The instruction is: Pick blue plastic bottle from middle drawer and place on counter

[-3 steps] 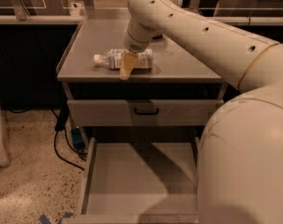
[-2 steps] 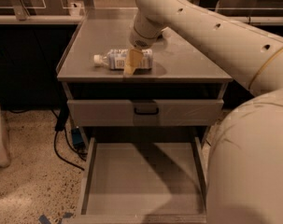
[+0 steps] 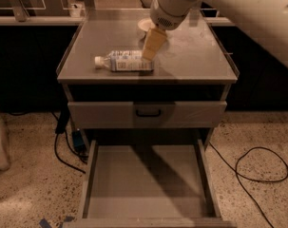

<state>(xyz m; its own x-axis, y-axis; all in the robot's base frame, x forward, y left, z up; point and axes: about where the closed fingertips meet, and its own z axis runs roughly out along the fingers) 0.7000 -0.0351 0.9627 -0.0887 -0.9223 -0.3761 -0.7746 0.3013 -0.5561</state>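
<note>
The blue plastic bottle (image 3: 124, 61) lies on its side near the front edge of the desk (image 3: 196, 56), cap to the left. The gripper (image 3: 148, 56) is raised clear of the bottle; it is open and not gripping. Under the desk the middle drawer (image 3: 86, 184) is pulled out.

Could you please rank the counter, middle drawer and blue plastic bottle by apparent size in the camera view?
Tied: counter and middle drawer, drawer nearer, so unsure.
Smallest: blue plastic bottle, below the end effector over the counter.
</note>
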